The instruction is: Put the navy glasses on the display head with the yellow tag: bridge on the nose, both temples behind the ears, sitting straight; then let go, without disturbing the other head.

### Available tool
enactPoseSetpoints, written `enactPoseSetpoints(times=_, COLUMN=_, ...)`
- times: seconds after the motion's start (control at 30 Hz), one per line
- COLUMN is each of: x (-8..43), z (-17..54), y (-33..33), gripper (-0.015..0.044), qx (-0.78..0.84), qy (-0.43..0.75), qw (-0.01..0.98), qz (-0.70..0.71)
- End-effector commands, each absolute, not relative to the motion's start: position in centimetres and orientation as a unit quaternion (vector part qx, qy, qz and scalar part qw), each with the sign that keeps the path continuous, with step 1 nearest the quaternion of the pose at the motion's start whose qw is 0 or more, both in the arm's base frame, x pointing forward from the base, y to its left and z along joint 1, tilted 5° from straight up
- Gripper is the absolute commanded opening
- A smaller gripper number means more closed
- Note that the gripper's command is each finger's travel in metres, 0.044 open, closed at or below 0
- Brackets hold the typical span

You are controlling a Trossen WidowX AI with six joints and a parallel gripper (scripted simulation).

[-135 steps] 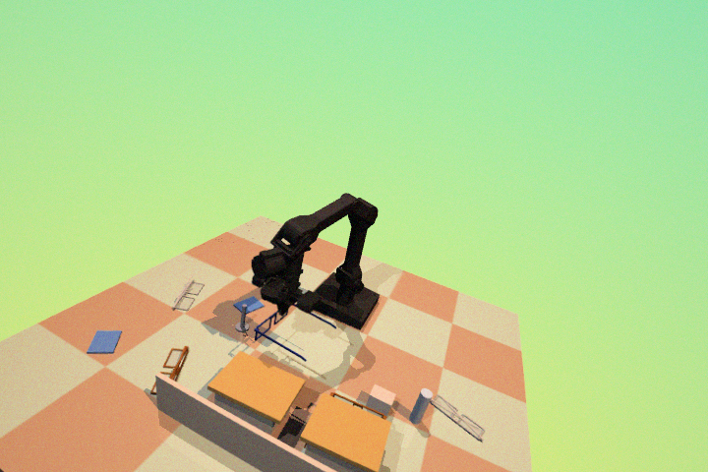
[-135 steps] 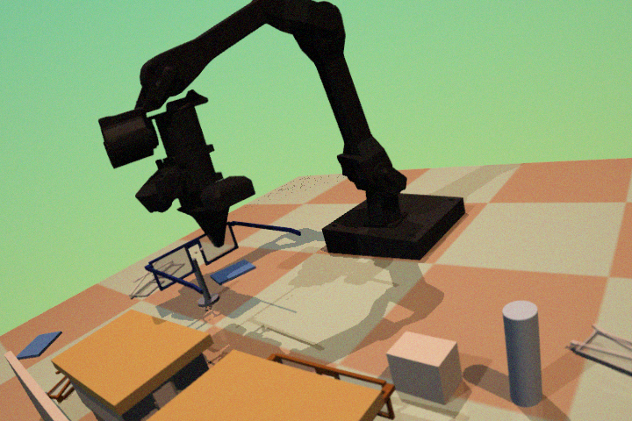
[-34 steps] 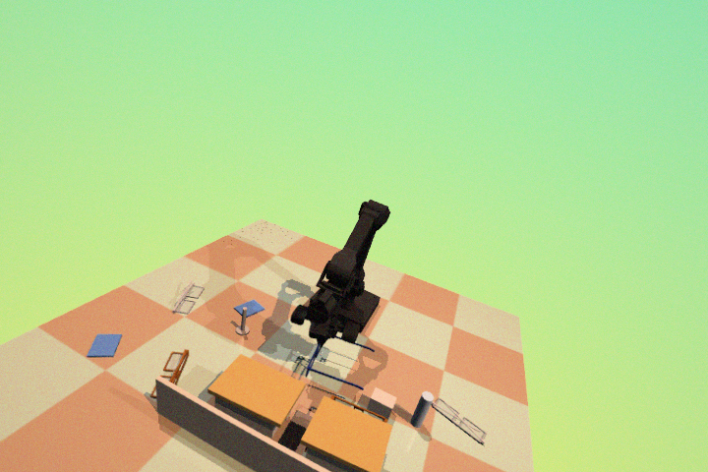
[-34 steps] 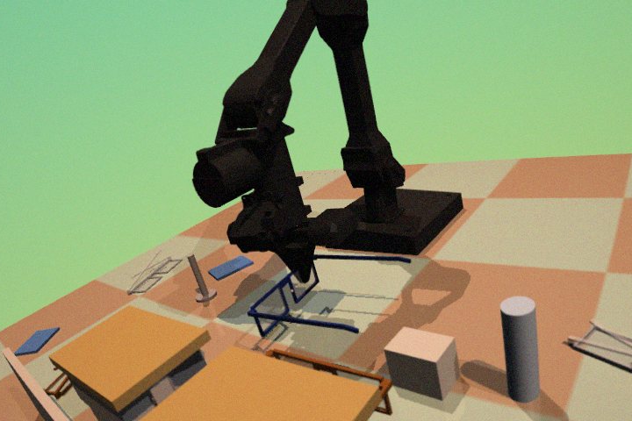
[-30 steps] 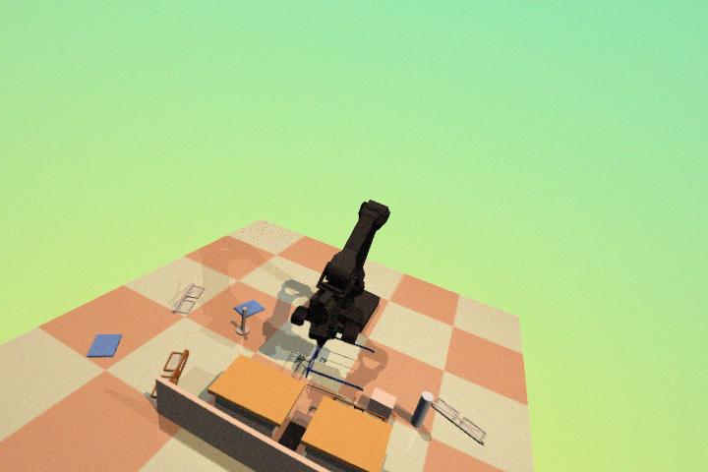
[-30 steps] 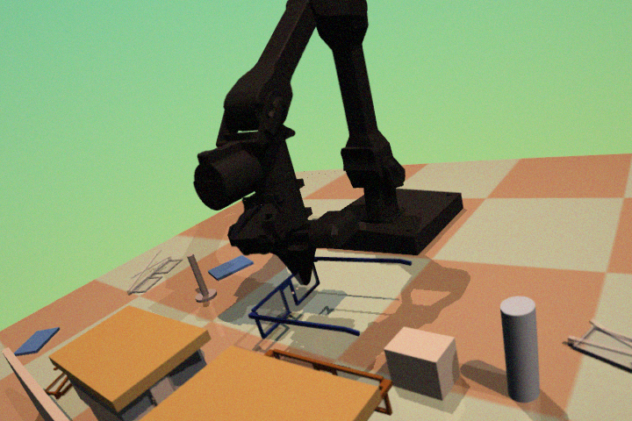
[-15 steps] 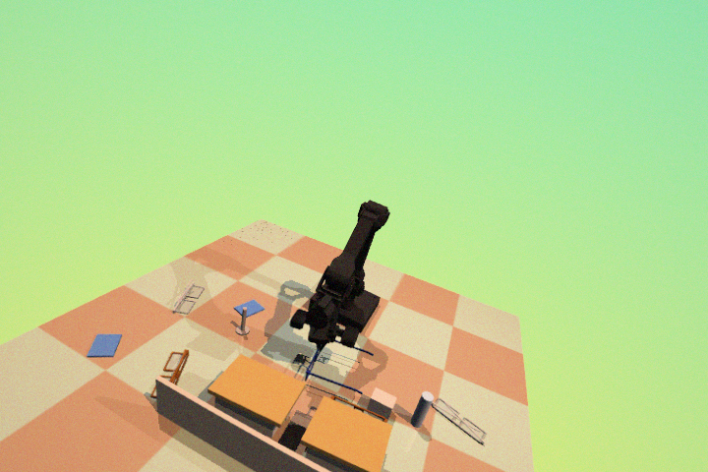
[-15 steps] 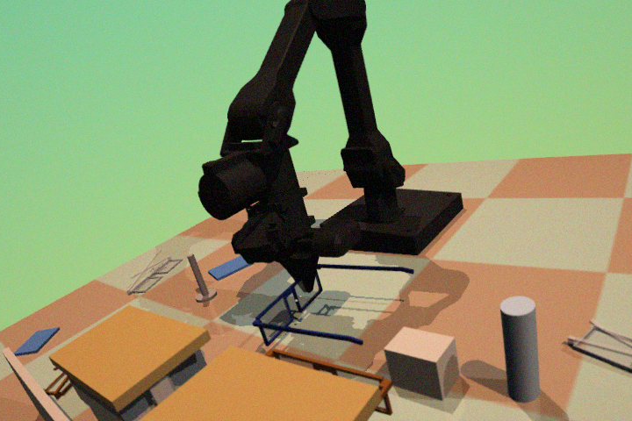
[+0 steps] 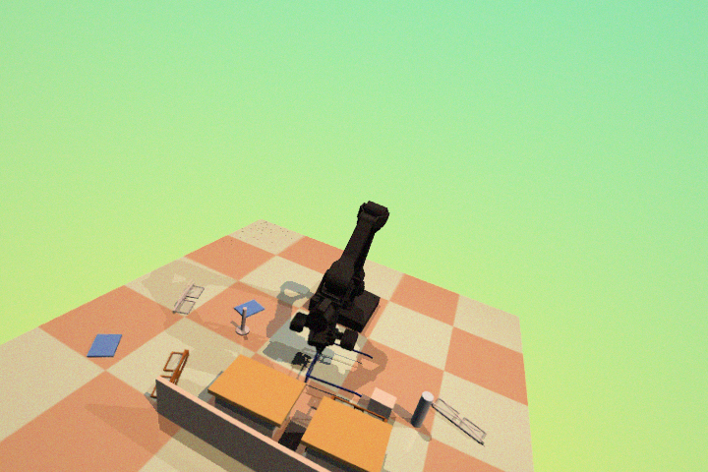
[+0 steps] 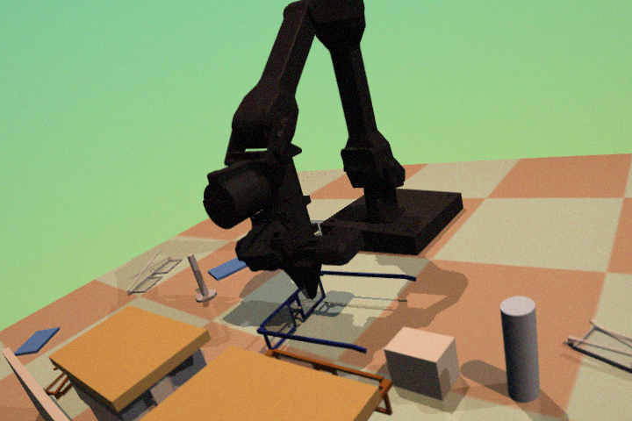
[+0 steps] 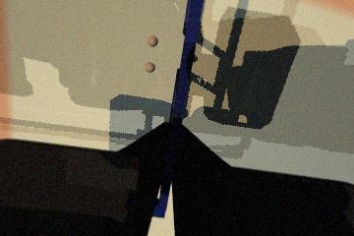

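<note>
Here our hand (image 9: pixel 321 348) (image 10: pixel 312 294) (image 11: pixel 172 131) pinches the navy glasses (image 9: pixel 332 383) (image 10: pixel 314 338) (image 11: pixel 181 88) by their front; in the exterior view that front slants lower left, both temples reaching right.
</note>
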State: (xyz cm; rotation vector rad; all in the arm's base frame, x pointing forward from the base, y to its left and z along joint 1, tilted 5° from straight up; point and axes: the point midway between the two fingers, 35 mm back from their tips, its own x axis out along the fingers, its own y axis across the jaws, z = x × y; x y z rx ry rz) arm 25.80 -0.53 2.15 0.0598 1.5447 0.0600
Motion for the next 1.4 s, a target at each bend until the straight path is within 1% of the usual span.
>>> enactPoseSetpoints(times=0.0, x=25.6, z=1.7, y=-0.4, gripper=0.0000, qx=0.030, qy=0.698, qw=0.715, qz=0.027)
enactPoseSetpoints(times=0.07, x=25.6, z=1.6, y=-0.4, gripper=0.0000, qx=0.030, qy=0.698, qw=0.715, qz=0.027)
enactPoseSetpoints(times=0.2, x=25.7, z=1.9, y=-0.5, gripper=0.0105, qx=0.027, qy=0.698, qw=0.715, qz=0.027)
enactPoseSetpoints(times=1.13, x=25.6, z=2.9, y=0.7, gripper=0.0107, qx=0.030, qy=0.698, qw=0.715, qz=0.027)
enactPoseSetpoints(times=1.37, x=25.5, z=7.6, y=-0.9, gripper=0.0107, qx=0.030, qy=0.698, qw=0.715, qz=0.027)
